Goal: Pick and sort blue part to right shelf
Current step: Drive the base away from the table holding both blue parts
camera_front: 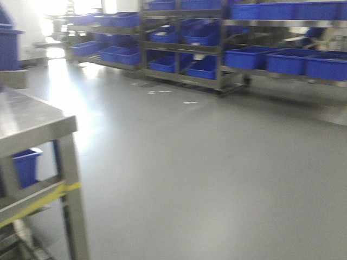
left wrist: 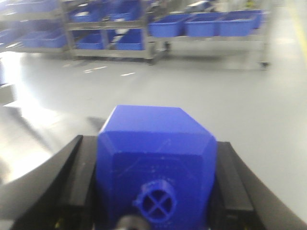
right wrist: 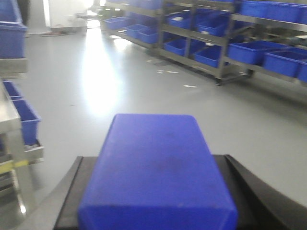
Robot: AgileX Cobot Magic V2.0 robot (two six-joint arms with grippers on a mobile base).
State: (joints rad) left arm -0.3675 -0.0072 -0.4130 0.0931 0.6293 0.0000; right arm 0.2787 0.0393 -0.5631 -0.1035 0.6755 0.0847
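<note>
blue faceted part (left wrist: pixel 156 139) in left pincer (left wrist: pixel 156 191), blue block (right wrist: pixel 156 163) in right pincer (right wrist: pixel 156 203).

A grey floor (camera_front: pixel 206 179) is seen stretching wide, washed by a bright glare (camera_front: pixel 70 92) at the far left. A steel worktop (camera_front: pixel 32 122) is caught at the left edge, and a small blue bin (camera_front: pixel 25 165) is tucked beneath it. A yellow strip (camera_front: pixel 40 201), perhaps tape, is laid along the lower rail (camera_front: pixel 32 192). White scraps (camera_front: pixel 190 102) are scattered on the floor, too blurred to be identified.
</note>
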